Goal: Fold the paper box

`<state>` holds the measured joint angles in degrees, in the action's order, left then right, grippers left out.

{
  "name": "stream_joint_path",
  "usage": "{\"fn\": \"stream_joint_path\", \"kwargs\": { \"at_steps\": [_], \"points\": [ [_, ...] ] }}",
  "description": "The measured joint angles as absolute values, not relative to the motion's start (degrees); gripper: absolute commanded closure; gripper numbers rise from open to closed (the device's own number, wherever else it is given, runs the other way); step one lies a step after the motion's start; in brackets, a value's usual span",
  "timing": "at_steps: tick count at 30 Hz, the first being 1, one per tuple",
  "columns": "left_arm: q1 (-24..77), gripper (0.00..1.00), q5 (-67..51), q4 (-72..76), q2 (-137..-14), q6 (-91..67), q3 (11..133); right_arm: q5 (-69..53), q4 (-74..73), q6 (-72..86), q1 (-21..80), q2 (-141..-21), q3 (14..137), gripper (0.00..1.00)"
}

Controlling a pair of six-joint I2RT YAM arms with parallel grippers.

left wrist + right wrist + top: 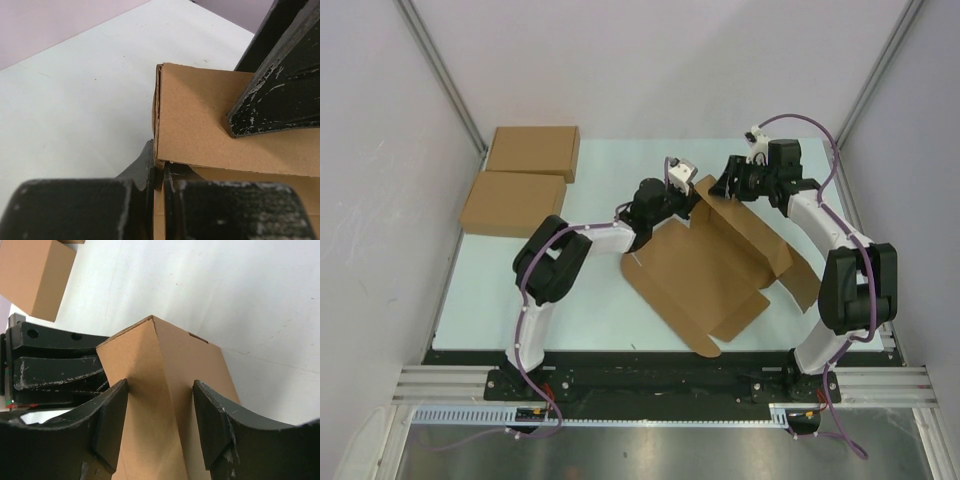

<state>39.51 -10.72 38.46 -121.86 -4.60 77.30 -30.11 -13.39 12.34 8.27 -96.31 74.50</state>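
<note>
Pale table (520,300): left gripper (682,205) pinches paper box (705,275); right gripper (728,185) spread astride its corner.

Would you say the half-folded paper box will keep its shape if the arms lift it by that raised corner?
Probably not: the paper box is still a thin, creased sheet, so its flat panels would likely sag. It looks light. The left gripper pinches only an edge, so it may pivot or slip.

Bright, even overhead light; soft shadows; wrist views blur on the near pincer (157,200).
</note>
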Motion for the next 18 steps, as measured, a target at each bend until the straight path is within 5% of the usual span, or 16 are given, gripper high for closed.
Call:
{"fn": "stream_joint_path", "kwargs": {
  "at_steps": [9,18],
  "points": [
    [41.4,1.0,1.5,40.9,-119.7,-4.7,73.2,-25.5,-13.6,11.9,10.1,-95.9,74.9,0.39],
    [42.4,0.99,12.1,38.2,-116.2,-4.6,70.0,-25.7,-14.5,11.3,12.1,-99.6,79.1,0.5]
  ]
}}
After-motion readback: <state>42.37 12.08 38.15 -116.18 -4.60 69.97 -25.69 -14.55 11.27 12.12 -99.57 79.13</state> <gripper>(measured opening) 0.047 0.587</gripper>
